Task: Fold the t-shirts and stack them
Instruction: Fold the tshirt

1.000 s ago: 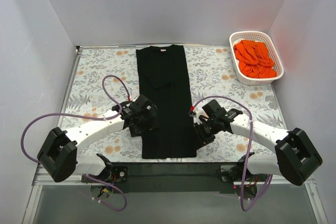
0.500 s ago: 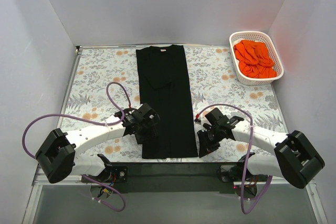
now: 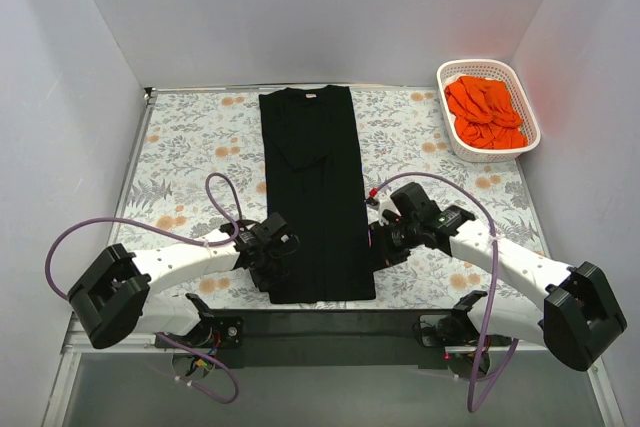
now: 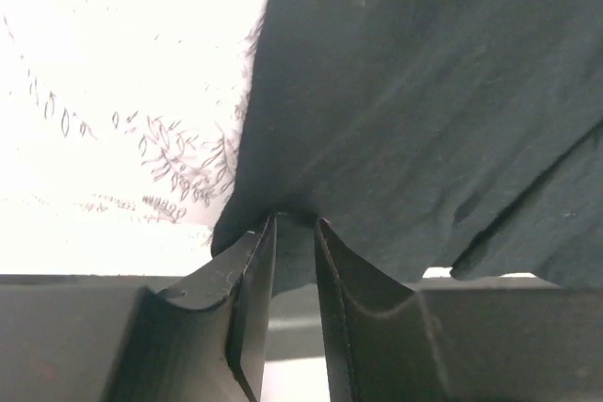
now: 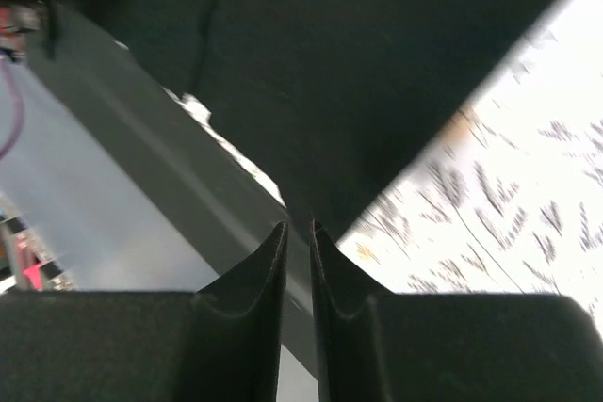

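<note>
A black t-shirt (image 3: 312,177), folded into a long narrow strip, lies down the middle of the table. My left gripper (image 3: 272,269) sits at its near left corner. In the left wrist view the left gripper (image 4: 295,223) is part open at the hem of the black t-shirt (image 4: 405,91), with cloth running in between the tips. My right gripper (image 3: 376,250) is at the strip's right edge near the front. In the right wrist view the black t-shirt (image 5: 358,63) tapers to a corner below the right gripper (image 5: 299,226). Orange t-shirts (image 3: 485,112) lie bunched in the basket.
A white lattice basket (image 3: 487,63) stands at the back right corner of the flowered tablecloth (image 3: 190,147). White walls close in the left, back and right. A dark bar (image 3: 320,322) runs along the near edge between the arm bases. Purple cables loop over both arms.
The left gripper slid toward the near left corner of the shirt and narrowed at its hem. The right gripper dipped to the near right corner, narrowed, then moved back away from the edge.
</note>
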Tool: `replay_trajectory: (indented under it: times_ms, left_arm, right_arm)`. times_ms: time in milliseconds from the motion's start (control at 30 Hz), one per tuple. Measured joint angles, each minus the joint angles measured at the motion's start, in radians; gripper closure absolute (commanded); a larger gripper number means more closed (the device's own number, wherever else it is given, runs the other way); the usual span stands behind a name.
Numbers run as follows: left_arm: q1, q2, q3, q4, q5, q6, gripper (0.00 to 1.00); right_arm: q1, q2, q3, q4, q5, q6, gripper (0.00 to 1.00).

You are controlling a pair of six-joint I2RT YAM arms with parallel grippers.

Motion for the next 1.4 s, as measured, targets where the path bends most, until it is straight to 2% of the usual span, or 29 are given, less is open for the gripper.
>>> replay_trajectory:
  times_ms: [133, 400, 533, 700, 967, 1267, 1400]
  left_arm:
    - [0.000, -0.031, -0.030, -0.010, 0.019, -0.019, 0.76]
    - [0.000, -0.047, -0.023, -0.066, 0.018, -0.013, 0.63]
    - [0.000, -0.059, 0.021, -0.127, 0.005, -0.006, 0.62]
    - [-0.001, -0.100, 0.084, -0.182, 0.000, 0.005, 0.63]
    - [-0.001, -0.088, 0.061, -0.198, 0.025, 0.036, 0.67]
    - [-0.001, -0.005, 0.039, -0.177, 0.034, 0.068, 0.70]
    - [-0.001, 0.016, 0.038, -0.175, 0.034, 0.077, 0.67]
  right_arm:
    - [0.004, 0.048, -0.013, 0.048, -0.051, 0.013, 0.81]
    - [0.006, 0.148, -0.130, 0.083, -0.055, 0.024, 0.81]
    - [0.006, 0.165, -0.146, 0.081, -0.038, 0.030, 0.82]
    - [0.008, 0.139, -0.134, 0.056, -0.023, 0.040, 0.82]
    - [0.028, 0.089, -0.025, 0.029, -0.043, 0.055, 0.81]
    - [0.092, 0.186, -0.041, 0.093, -0.029, 0.082, 0.82]
    - [0.091, 0.229, -0.090, 0.103, 0.000, 0.087, 0.82]
